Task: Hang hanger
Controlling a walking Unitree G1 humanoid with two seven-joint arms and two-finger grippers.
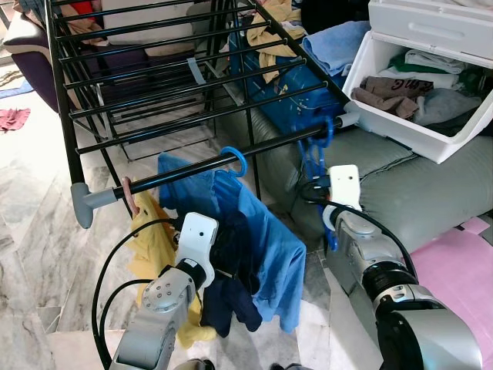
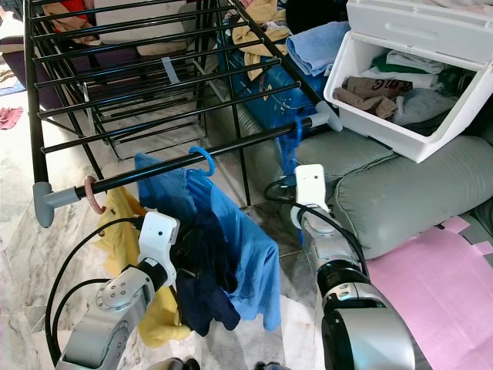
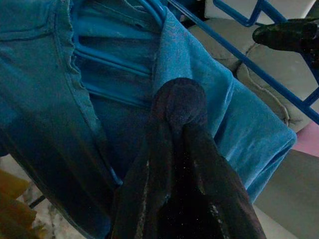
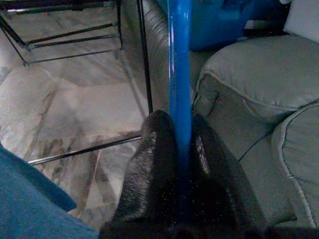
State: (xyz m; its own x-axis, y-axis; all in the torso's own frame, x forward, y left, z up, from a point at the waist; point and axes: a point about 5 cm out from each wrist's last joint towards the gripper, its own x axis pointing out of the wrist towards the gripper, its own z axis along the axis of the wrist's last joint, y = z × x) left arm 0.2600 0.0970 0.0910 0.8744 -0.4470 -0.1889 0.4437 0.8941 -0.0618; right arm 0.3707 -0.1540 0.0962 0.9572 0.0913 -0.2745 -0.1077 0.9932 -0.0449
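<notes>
**Empty hanger held at the front rail, hook on or very near the bar**

The setting is a room with a pale marble floor [image 1: 31, 231], a grey sofa [image 1: 431, 193] on the robot's right and an open white storage box [image 1: 431, 69] of folded clothes resting on its cushions. A black drying rack [image 1: 154, 85] stands ahead, its front rail [image 1: 231, 158] running from low on the robot's left to higher on its right.

On that rail hang a yellow garment [image 1: 154, 247] on a pink hook and a blue shirt [image 1: 269, 247] on a blue hook, side by side.

The right gripper [image 4: 182, 149] has its two fingers pressed together on the shaft of an empty blue hanger [image 1: 316, 154]. The hanger stands roughly upright, long axis vertical, reaching both above and below the gripper and just beside the sofa. Its hook sits at the rail near the grey end cap; whether it is fully seated over the bar cannot be determined from these views.

The left gripper [image 3: 182, 139] is closed on a fold of dark navy cloth [image 1: 231, 285] that hangs against the blue shirt, well to the left of the empty hanger.

Assessment: the right arm is the nearer and is the one at work. The coming move turns on the hook's position against the rail, which lies above and slightly beyond the gripper. If the hook is over the bar, a short lowering and release should complete the task. The risk is the hook slipping off the rail's end.
</notes>
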